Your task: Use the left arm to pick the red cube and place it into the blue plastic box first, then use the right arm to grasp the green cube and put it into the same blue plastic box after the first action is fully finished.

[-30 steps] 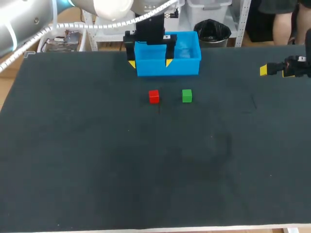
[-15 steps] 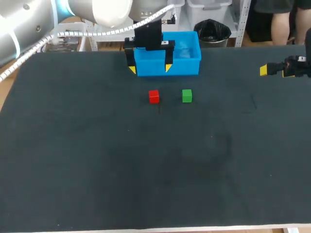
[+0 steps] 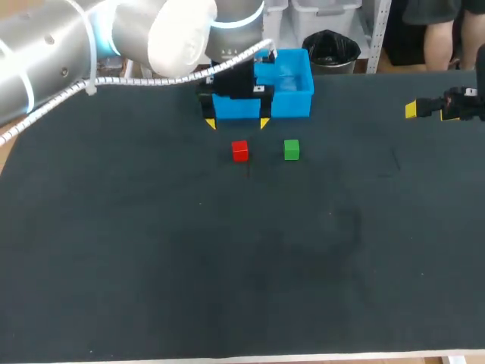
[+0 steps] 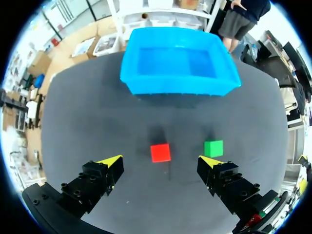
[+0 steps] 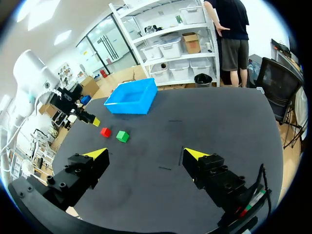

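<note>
Currently on the desk [image 3: 227, 265], item by item:

1. Red cube [image 3: 240, 151]: upper centre of the head view, resting on the desk and held by nothing. In the left wrist view it shows between my left claw's two yellow tips, touching neither.

2. Green cube [image 3: 292, 149]: just to the right of the red one, a small gap between them, also resting on the desk. In the left wrist view it lies just ahead of one yellow tip.

3. Blue plastic box [image 3: 292, 105]: top centre of the head view, behind both cubes, near the desk's far edge. Its open top faces up, and no cube shows inside.

4. My left claw [image 3: 237, 123]: comes in from the upper left of the head view. It hangs in front of the box's left half, with fingers spread wide and nothing gripped.

5. My right claw [image 3: 413, 111]: far right edge of the head view, well apart from cubes and box. The right wrist view shows its fingers apart and nothing between them.
</note>
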Controlling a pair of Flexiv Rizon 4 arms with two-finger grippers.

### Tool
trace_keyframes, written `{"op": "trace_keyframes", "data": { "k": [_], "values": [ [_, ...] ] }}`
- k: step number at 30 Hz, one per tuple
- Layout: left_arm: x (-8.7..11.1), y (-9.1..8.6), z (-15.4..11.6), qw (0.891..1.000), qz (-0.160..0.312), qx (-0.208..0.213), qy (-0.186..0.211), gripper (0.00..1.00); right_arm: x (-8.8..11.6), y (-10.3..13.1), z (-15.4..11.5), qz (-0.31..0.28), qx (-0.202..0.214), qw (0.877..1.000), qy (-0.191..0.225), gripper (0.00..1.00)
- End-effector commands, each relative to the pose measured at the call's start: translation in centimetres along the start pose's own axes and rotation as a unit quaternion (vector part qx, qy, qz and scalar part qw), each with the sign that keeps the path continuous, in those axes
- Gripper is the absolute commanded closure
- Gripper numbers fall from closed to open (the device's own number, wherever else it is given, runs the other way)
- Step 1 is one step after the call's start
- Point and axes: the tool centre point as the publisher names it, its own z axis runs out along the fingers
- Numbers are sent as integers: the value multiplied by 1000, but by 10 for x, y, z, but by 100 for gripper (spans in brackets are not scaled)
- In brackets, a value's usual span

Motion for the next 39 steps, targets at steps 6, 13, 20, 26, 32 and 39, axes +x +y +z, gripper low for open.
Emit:
{"op": "trace_keyframes", "data": {
  "k": [6,13,20,26,32,39],
  "values": [
    [4,2,22,1000,-5,-3,5,0,0,0,0,0,1,1000,0,0],
    [5,3,38,1000,-9,-8,13,0,0,0,0,0,1,1000,0,0],
    [4,7,65,999,-17,-33,18,0,0,0,0,0,1,1000,0,0],
    [2,6,76,999,-25,-21,15,0,0,0,0,0,1,1000,0,0],
    [0,6,79,999,-33,-12,11,0,0,0,0,0,1,1000,0,0],
    [1,8,82,999,-45,-9,16,0,0,0,0,0,1,1000,0,0]
  ]
}}
